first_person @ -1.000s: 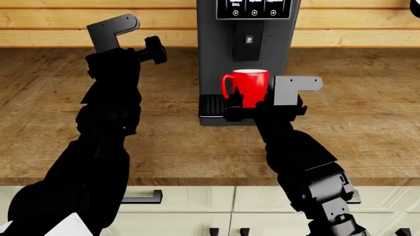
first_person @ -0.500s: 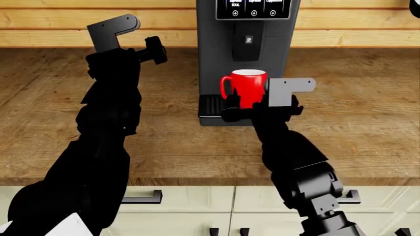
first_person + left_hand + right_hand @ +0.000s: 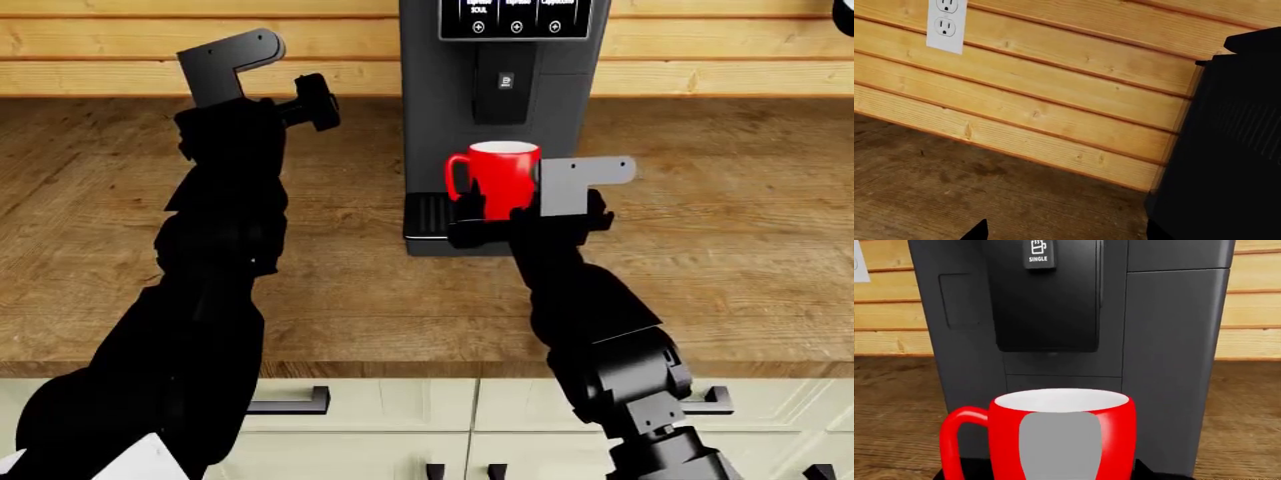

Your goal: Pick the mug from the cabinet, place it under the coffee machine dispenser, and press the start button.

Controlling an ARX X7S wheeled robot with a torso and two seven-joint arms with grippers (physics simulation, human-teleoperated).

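The glossy red mug (image 3: 505,180) stands upright over the black drip tray (image 3: 429,214) at the front of the dark grey coffee machine (image 3: 438,100). Its handle points to the head view's left. My right gripper (image 3: 507,224) is shut on the mug from the near side. In the right wrist view the mug (image 3: 1061,435) fills the space between the jaws. The dispenser (image 3: 1039,252), a black block marked SINGLE, juts out just above and a little behind the rim; in the head view the dispenser (image 3: 506,80) hangs above the mug. My left gripper (image 3: 314,102) hovers open and empty left of the machine.
A button panel (image 3: 517,22) tops the machine's front. The wooden counter (image 3: 747,250) runs to a plank wall with a white outlet (image 3: 946,25). The machine's dark side (image 3: 1227,150) is close to my left gripper. Drawer handles (image 3: 287,403) sit below the counter edge.
My right gripper has slid the mug slightly left along the drip tray, closer to under the dispenser. The left arm has not moved.
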